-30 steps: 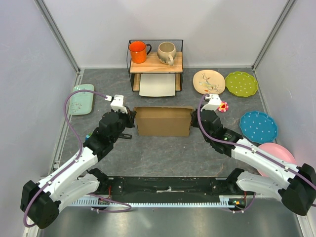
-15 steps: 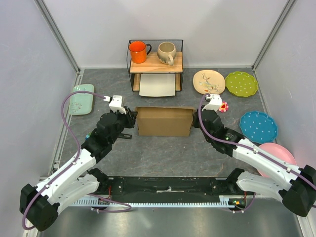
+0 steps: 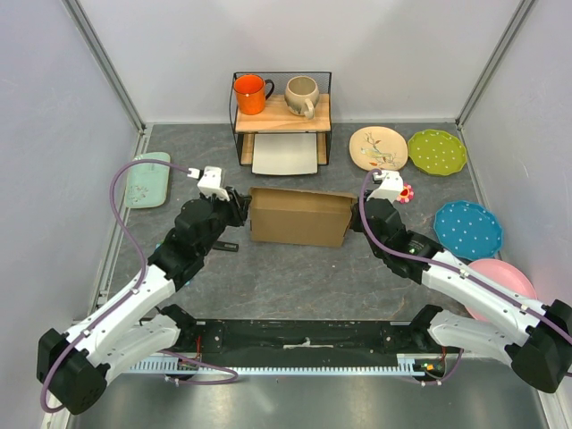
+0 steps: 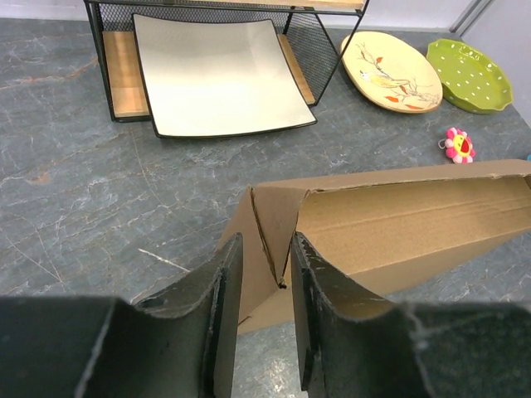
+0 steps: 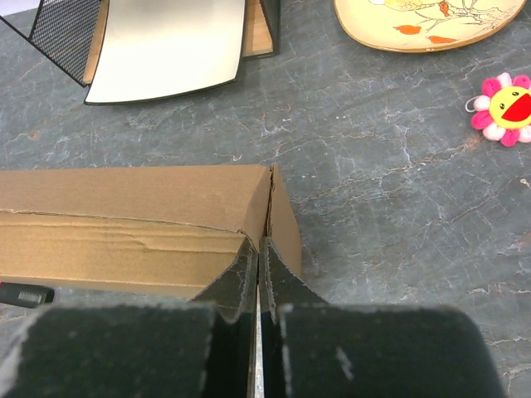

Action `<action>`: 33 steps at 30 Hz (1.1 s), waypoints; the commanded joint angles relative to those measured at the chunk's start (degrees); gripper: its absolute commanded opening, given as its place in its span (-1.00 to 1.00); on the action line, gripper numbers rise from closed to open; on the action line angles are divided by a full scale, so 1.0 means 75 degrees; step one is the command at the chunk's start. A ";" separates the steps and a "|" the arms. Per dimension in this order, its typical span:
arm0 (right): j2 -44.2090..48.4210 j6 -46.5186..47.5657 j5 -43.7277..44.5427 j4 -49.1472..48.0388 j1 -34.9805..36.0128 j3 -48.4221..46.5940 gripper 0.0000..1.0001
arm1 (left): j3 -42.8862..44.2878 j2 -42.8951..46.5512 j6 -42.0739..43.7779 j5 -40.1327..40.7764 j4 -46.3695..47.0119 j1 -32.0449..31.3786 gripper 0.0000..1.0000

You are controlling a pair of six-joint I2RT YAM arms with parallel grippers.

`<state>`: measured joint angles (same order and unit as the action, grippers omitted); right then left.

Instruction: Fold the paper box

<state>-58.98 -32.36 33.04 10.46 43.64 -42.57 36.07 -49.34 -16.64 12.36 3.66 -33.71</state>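
Observation:
The paper box [image 3: 299,217] is a plain brown cardboard box lying mid-table, its open side facing up. My left gripper [image 3: 241,210] is at its left end and open. In the left wrist view the gripper [image 4: 265,249] has its fingers apart, with the box's folded left corner [image 4: 270,224] just beyond the gap and untouched. My right gripper [image 3: 355,219] is at the box's right end. In the right wrist view this gripper [image 5: 259,245] is shut, its tips pinching the upper edge of the box's end wall [image 5: 282,220].
A wire rack [image 3: 281,112] at the back holds an orange mug and a beige mug, with a white tray [image 3: 286,154] under it. Plates lie right: cream [image 3: 378,147], green [image 3: 437,152], blue [image 3: 467,229], pink [image 3: 500,277]. A flower toy [image 3: 406,192], a mint tray [image 3: 147,179] and a small black object [image 3: 228,246] also lie here.
My left gripper has opened and let go of the box's left end, and has moved slightly farther away. The box's left end has shifted a little away. The right arm holds still.

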 commanded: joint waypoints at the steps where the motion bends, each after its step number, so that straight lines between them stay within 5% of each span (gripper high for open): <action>1: -0.0362 0.0096 -0.0209 0.1805 -0.0029 0.0238 -1.00 | 0.0428 -0.0182 0.0203 -0.0019 0.0508 0.0042 -0.26; 5: -0.0339 0.0154 -0.0198 0.1805 -0.0006 0.0215 -1.00 | 0.0499 -0.0393 0.0332 -0.0019 0.0578 0.0054 -0.41; 8: -0.0304 0.0178 -0.0163 0.1816 0.0006 0.0226 -1.00 | 0.0405 -0.0405 0.0403 -0.0101 0.0765 0.0054 -0.96; 21: -0.0292 0.0178 -0.0292 0.1734 0.0111 0.0273 -1.00 | -0.1128 -0.0230 -0.0264 -0.0687 0.1375 0.0019 -0.96; 30: -0.0257 0.0190 -0.0409 0.1606 0.0158 0.0343 -0.99 | -0.2067 -0.0019 -0.0746 0.0449 0.1340 -0.0438 -0.96; 33: -0.0140 0.0201 -0.0526 0.1535 0.0182 0.0355 -0.84 | -0.2115 -0.0135 -0.0594 0.0917 0.1340 -0.0672 -0.96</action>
<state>-58.85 -31.46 32.82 11.62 44.51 -43.00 23.14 -48.58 -19.64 14.37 19.75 -36.64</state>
